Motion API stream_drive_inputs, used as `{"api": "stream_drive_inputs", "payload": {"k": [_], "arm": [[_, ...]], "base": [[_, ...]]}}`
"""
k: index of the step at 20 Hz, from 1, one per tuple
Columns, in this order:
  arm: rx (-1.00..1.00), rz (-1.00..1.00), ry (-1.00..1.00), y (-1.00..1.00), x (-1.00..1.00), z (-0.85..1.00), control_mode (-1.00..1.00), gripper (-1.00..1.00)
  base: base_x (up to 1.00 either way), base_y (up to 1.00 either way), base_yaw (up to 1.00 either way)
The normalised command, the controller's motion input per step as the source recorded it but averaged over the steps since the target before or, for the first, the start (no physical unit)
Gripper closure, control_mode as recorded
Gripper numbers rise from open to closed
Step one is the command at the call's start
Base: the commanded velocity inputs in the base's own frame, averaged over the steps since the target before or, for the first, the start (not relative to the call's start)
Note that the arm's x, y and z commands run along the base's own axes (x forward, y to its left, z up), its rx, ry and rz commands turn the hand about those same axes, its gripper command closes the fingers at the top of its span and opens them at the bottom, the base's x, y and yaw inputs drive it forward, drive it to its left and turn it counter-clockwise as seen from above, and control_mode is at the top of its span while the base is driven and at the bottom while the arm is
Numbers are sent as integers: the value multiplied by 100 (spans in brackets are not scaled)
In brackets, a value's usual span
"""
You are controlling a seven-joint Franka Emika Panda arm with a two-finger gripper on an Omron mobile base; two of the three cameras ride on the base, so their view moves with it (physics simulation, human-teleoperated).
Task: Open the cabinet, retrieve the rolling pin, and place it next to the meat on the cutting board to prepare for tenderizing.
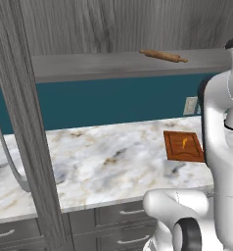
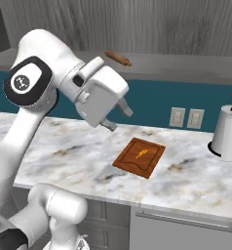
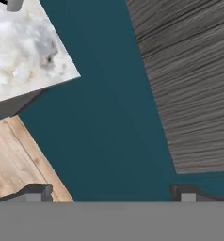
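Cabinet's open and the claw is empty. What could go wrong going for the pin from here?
The rolling pin lies slanted toward the back of the cabinet shelf, but a nudge might still roll it off. It could drop toward the cutting board and knock the meat. The open claw sits well below the shelf.

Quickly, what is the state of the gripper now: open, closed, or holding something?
Gripper: open, holding nothing; its fingertips stand wide apart with only the blue wall between them.
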Motion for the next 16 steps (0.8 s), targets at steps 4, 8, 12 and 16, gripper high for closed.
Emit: {"api": "stream_drive_inputs", "payload": {"k": [4,8,12,16], "arm": [[11,21,-22,55,7,21,-100,-100],[9,23,-21,54,12,18,-100,-100],[6,28,-29,55,0,12,-100,-100],[7,34,-36,45,1,7,-100,-100]], "base": [[0,0,0],[0,0,0],[0,0,0],[0,0,0]]}}
